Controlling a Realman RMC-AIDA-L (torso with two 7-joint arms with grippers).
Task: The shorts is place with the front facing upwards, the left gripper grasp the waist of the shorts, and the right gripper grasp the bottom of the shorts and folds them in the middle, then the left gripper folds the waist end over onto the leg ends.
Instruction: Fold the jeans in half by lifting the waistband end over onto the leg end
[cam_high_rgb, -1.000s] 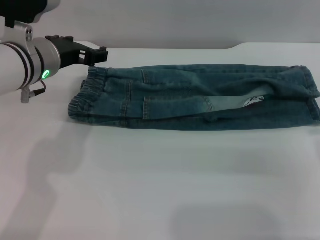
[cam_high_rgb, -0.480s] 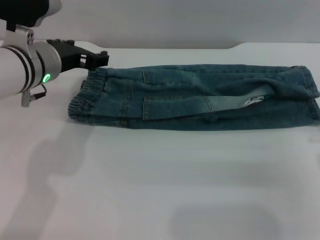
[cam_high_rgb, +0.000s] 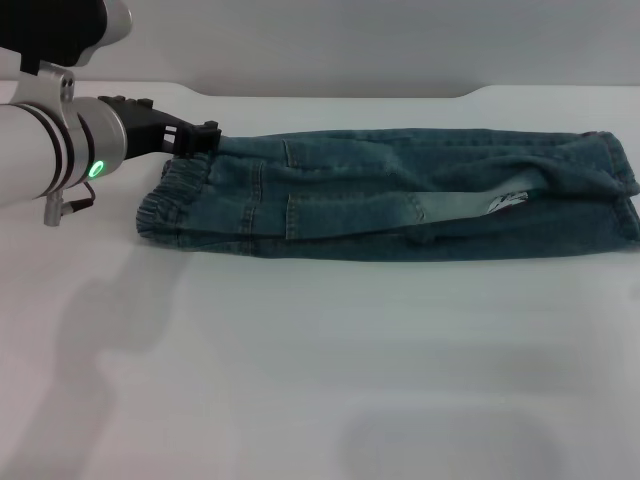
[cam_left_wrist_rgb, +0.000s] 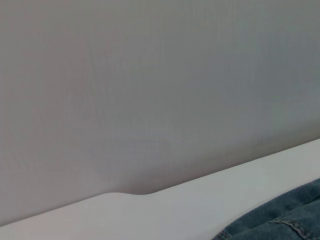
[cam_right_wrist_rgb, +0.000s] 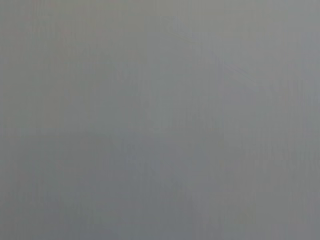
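Note:
The blue denim shorts lie folded lengthwise across the white table, stretched from left to right. Their gathered waist is at the left end, and the straight leg ends, the bottom of the shorts, are at the right end. My left gripper, black on the green-lit arm, reaches in from the left and its tip meets the far corner of the waist. The left wrist view shows only a patch of denim beside the table's far edge. The right gripper is out of view, and the right wrist view shows only plain grey.
The white table spreads wide in front of the shorts. Its far edge runs just behind them, with a grey wall beyond. The leg ends lie close to the head view's right border.
My left gripper has moved down and very slightly right, from just short of the waistband to its far corner. The shorts have not shifted.

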